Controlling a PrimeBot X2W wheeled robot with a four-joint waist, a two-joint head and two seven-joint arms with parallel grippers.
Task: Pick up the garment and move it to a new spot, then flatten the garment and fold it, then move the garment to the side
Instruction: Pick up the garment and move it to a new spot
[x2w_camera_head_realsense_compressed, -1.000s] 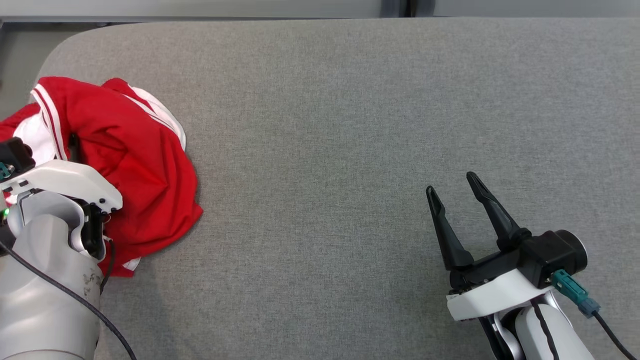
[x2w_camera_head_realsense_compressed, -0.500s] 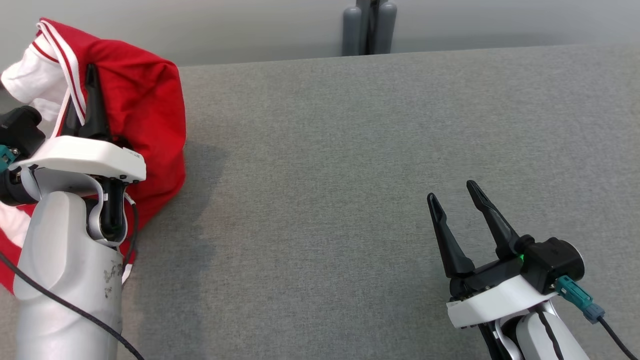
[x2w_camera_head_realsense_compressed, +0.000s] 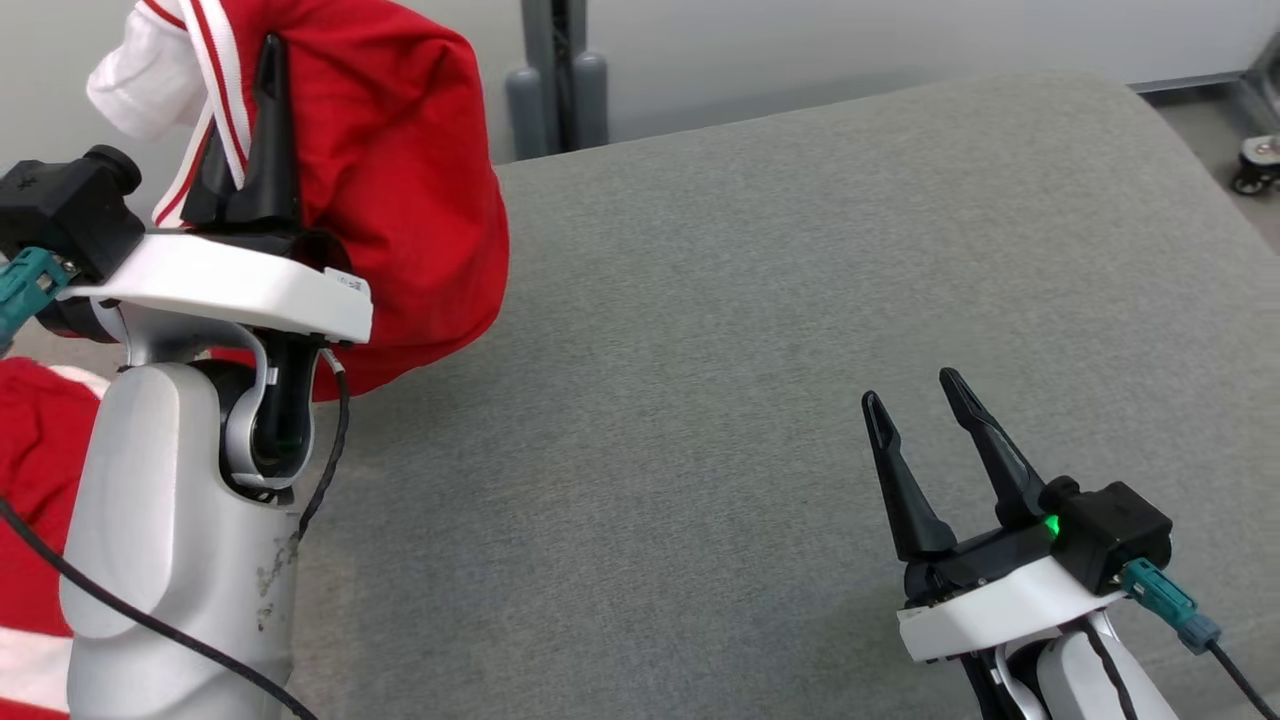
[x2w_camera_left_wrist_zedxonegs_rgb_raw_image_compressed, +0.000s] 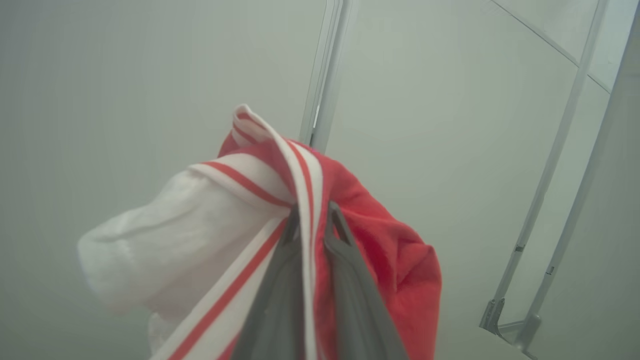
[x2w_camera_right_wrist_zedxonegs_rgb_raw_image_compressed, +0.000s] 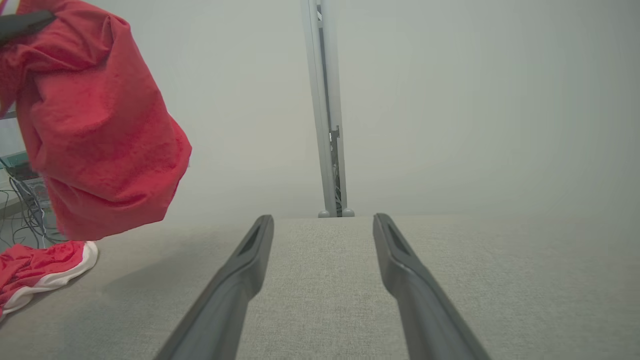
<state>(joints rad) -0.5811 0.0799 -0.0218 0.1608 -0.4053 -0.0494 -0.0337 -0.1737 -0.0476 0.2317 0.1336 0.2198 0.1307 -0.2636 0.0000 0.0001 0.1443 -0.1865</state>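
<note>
The garment is red with white panels and red-and-white striped trim. It hangs in the air at the upper left of the head view, over the left end of the grey table. My left gripper is shut on the garment's striped edge, fingers pointing up. The cloth's lower end trails on the table by my left forearm. In the right wrist view the garment hangs at the left, its tail resting on the table. My right gripper stands open and holds nothing, low over the table at the lower right.
A grey post stands behind the table's far edge. The table's rounded right corner shows, with floor and a caster wheel beyond it. A metal frame stands against the pale wall in the left wrist view.
My left gripper has lifted the garment off the table and carried it up and to the right. The head camera has shifted too. The right gripper has stayed open but moved a little.
</note>
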